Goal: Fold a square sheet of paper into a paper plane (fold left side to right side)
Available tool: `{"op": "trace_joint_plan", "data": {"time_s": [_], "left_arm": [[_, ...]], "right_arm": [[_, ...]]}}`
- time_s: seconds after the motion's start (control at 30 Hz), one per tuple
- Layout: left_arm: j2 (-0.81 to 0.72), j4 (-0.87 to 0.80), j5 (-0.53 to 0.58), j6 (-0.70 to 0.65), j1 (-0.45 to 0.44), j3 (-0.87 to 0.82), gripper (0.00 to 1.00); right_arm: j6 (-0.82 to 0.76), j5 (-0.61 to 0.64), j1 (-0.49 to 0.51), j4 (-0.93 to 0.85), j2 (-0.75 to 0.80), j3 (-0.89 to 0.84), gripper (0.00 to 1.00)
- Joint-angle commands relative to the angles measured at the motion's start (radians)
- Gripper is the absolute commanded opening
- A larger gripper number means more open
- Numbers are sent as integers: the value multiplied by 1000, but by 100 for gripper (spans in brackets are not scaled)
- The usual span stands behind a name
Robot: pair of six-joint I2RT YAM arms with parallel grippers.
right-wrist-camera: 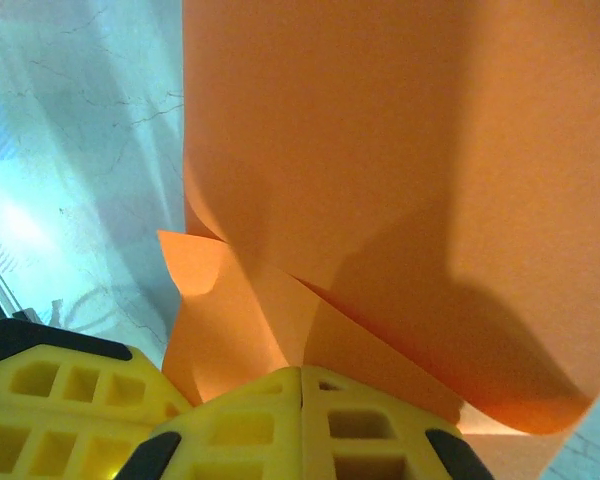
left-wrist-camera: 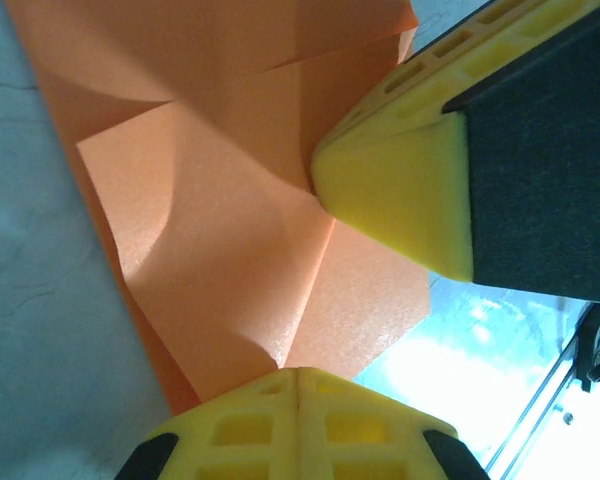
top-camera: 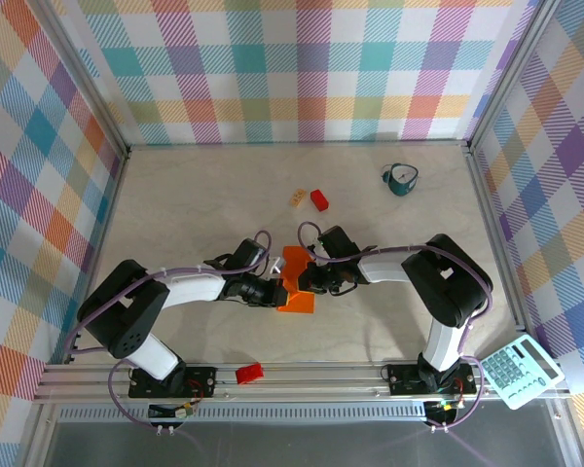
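Paper first: the square sheet of paper (top-camera: pixel 294 282) lies partly folded on the tabletop (top-camera: pixel 195 204), wedged between my two hands and touching the tips of both. The left hand (left-wrist-camera: pixel 298 375) is closed tight, its fingertips meeting at the near edge of the creased layers. The right hand (right-wrist-camera: pixel 301 372) is closed the same way, with a loose flap rising and curling away just ahead of it. I cannot tell whether either hand pinches a layer or merely presses on it. I judge the step in hand is bringing the left side over to the right and setting the crease. To do it well, I would have the left hand pin the layers flat and lay the flap down so its edges meet. Then I would drag the closed right fingertips slowly along the fold, so the thin sheet neither slides nor tears.
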State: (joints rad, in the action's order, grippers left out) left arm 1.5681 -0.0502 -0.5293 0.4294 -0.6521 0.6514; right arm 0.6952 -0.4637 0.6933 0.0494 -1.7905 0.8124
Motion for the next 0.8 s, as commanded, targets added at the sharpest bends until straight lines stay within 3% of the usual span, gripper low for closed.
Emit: {"op": "trace_joint_plan", "data": {"time_s": [0.0, 0.77], "left_arm": [[11, -25, 15, -19, -1, -2, 0], [12, -41, 41, -27, -1, -24, 0]], "right_arm": [[-17, 34, -4, -104, -29, -20, 0], [-20, 31, -4, -105, -33, -19, 0]]}}
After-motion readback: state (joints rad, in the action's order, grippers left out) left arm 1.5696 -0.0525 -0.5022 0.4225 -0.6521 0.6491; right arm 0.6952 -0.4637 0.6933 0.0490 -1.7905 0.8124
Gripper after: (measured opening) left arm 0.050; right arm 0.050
